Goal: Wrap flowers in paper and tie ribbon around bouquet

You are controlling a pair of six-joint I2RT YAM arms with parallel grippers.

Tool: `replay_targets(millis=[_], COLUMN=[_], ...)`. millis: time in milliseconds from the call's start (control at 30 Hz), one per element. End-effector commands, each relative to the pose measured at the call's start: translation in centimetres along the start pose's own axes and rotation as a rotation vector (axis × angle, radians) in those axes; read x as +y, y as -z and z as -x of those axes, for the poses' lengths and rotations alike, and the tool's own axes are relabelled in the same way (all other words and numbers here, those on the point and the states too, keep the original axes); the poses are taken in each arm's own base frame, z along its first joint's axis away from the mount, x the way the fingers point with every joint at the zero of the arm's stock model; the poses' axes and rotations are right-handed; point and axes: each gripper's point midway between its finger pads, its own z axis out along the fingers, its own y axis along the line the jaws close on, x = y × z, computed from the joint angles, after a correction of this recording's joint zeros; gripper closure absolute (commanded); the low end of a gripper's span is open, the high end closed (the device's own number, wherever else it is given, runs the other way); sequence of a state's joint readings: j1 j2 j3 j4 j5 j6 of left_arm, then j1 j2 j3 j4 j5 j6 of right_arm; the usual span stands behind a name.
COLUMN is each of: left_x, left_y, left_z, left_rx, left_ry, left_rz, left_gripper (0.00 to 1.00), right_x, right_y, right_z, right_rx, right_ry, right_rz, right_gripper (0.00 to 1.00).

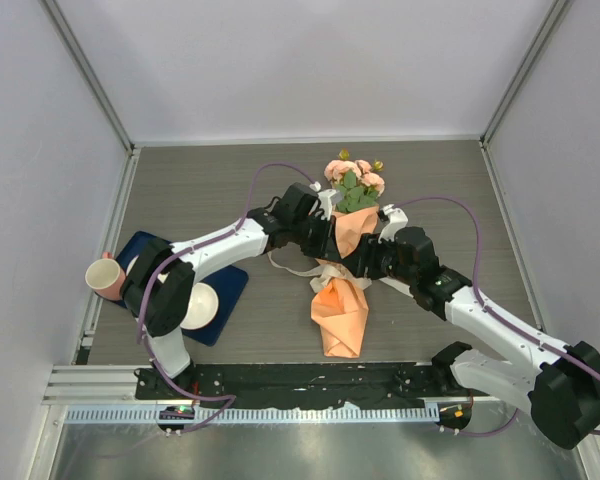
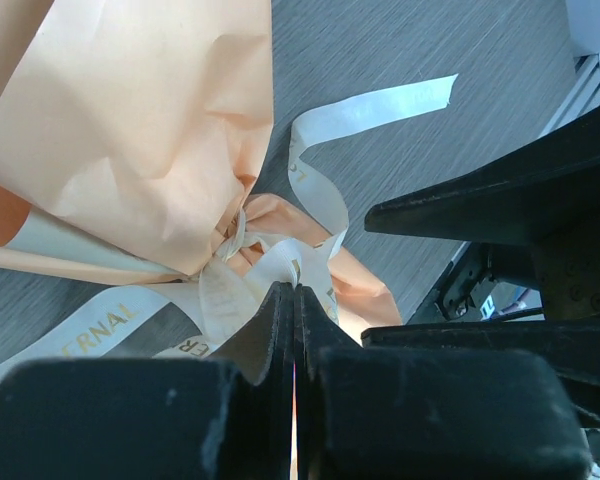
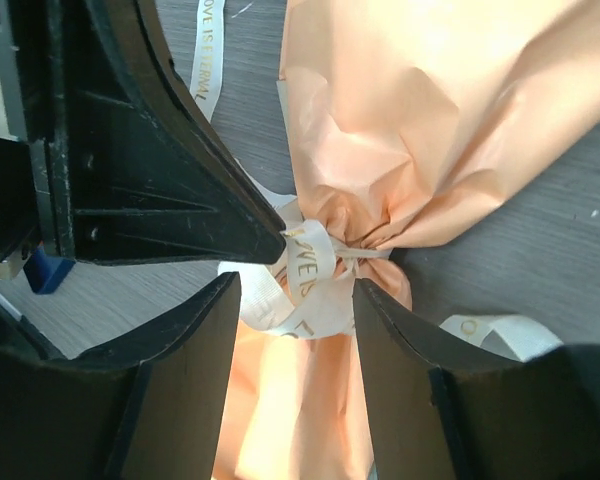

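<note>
Looks light, soft and crush-prone, so best taken at the neck of the paper point(image 3: 410, 120) cinched by the ribbon point(image 3: 308, 258), bouquet point(image 1: 355, 230) lying on the counter point(image 1: 230, 190) between both arms, with left jaws pressed together at the knot and right jaws apart astride it.

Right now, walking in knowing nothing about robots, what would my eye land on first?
The bouquet in the middle of the table: pink flowers poke out of orange paper at its far end. A cream ribbon cinches its waist, where both arms meet. There the left gripper is pinched shut on the ribbon, and the right gripper stands open astride it.
</note>
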State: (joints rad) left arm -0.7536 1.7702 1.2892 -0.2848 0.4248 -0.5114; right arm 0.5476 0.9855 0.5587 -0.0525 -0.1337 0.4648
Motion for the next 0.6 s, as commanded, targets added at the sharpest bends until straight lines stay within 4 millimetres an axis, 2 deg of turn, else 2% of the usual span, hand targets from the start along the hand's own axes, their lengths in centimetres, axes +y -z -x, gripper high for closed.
replay_targets(millis=[0,67,267,467,567], left_x=[-1.0,-0.8,-1.0,-1.3,-1.3], left_y=[0.5,0.4,0.3,0.1,0.2], left_z=[1.3,1.2,1.6,1.9,1.9], left_rx=[-0.003,0.006,-0.002,-0.017,-0.017], left_ry=[0.029,0.060,0.103,0.127,0.133], left_rz=[-0.058,-0.065,-0.104,-0.129,-0.135], left_gripper=[1.00,1.00,1.00,1.00,1.00], right_x=[1.2,1.4,1.2,1.5,1.0], right_y=[-0.7,-1.2,-2.7,-3.6,-4.1], right_z=[2.4,2.5,0.9,0.4,-0.2], right_rx=[-0.094,-0.091,-0.055,-0.055,-0.042], right_ry=[0.170,0.168,0.162,0.178,0.182], right_rz=[0.083,0.092,0.085,0.064,0.030], right_gripper=[0.44,0.43,0.43,0.42,0.42])
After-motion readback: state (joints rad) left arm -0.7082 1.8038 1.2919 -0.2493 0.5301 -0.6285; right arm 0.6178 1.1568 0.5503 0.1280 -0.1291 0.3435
